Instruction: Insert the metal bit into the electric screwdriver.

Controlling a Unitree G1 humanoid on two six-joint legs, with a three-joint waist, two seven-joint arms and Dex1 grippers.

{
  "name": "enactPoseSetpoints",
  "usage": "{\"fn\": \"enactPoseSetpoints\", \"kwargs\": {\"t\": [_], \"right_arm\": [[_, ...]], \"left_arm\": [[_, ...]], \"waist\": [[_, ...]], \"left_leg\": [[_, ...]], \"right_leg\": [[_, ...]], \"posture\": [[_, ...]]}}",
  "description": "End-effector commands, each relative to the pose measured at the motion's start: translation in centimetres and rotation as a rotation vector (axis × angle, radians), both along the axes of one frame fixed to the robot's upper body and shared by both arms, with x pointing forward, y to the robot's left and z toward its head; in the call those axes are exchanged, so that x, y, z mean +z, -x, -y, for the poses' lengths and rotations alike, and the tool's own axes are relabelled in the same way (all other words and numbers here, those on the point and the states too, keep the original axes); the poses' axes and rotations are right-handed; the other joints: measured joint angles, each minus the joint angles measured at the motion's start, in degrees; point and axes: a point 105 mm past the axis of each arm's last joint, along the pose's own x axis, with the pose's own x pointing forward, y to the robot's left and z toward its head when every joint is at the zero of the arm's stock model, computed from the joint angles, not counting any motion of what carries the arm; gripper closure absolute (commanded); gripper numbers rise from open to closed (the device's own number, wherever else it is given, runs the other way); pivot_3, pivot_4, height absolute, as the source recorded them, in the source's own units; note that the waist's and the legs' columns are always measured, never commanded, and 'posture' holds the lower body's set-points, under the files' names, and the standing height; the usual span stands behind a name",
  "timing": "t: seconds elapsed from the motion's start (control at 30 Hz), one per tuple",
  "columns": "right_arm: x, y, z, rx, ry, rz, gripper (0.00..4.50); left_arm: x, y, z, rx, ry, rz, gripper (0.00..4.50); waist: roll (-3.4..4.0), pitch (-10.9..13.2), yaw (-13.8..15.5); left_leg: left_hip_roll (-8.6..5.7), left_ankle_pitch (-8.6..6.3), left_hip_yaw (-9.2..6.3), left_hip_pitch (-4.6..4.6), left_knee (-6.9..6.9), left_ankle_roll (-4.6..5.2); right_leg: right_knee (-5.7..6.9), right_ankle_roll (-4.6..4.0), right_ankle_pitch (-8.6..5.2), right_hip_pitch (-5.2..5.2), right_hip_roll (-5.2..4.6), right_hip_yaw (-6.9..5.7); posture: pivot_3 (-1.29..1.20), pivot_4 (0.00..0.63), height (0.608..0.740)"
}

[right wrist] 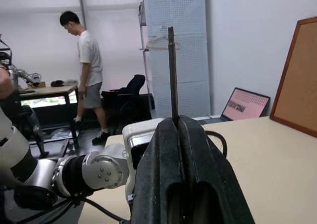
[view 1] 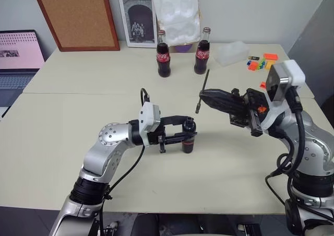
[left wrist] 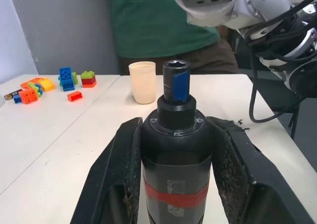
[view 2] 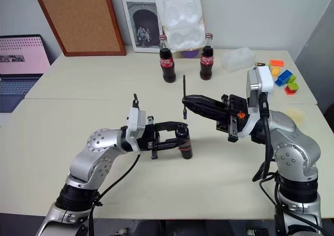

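The electric screwdriver point(view 1: 189, 144), a black cylinder with a red band, stands upright just above the table. My left gripper point(view 1: 187, 132) is shut on its body. In the left wrist view its blue tip point(left wrist: 177, 83) points up between the two fingers point(left wrist: 118, 164). My right gripper point(view 1: 203, 94) is shut on the metal bit point(view 1: 205, 82), a thin grey rod held nearly upright and leaning slightly. The bit's lower end hangs a little above and to the right of the screwdriver's top, apart from it. The right wrist view shows the bit point(right wrist: 172, 70) rising from the closed fingertips.
Two cola bottles point(view 1: 163, 57) point(view 1: 202, 52) stand behind the work area. Coloured blocks point(view 1: 262, 63) and a clear plastic box point(view 1: 232, 52) lie at the back right. A pale cup point(left wrist: 144, 81) sits on the table. A person in green point(left wrist: 158, 26) stands close by.
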Motion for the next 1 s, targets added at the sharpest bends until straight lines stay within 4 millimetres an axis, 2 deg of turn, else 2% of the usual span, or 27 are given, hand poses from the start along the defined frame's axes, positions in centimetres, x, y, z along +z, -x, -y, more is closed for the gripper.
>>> {"fn": "enactPoseSetpoints", "kwargs": {"t": [0.03, 1.0], "right_arm": [[0.17, 0.57, -0.12, 0.05, 0.013, 0.047, 4.5], [0.66, 0.18, -0.84, 0.142, 0.068, 0.101, 4.5]], "left_arm": [[0.2, 0.18, -0.31, 0.009, -0.014, 0.024, 2.86], [-0.21, 0.47, 0.39, -0.026, -0.023, 0.034, 2.86]], "waist": [[0.0, 0.0, 0.0], [0.02, 0.0, 0.0]], "left_leg": [[0.0, 0.0, 0.0, 0.0, 0.0, 0.0], [0.0, 0.0, -0.01, -0.01, -0.01, 0.0]], "right_leg": [[0.0, 0.0, 0.0, 0.0, 0.0, 0.0], [-0.01, -0.01, -0.01, -0.02, 0.01, -0.01]], "posture": [[0.0, 0.15, 0.74], [0.0, 0.15, 0.74]]}}
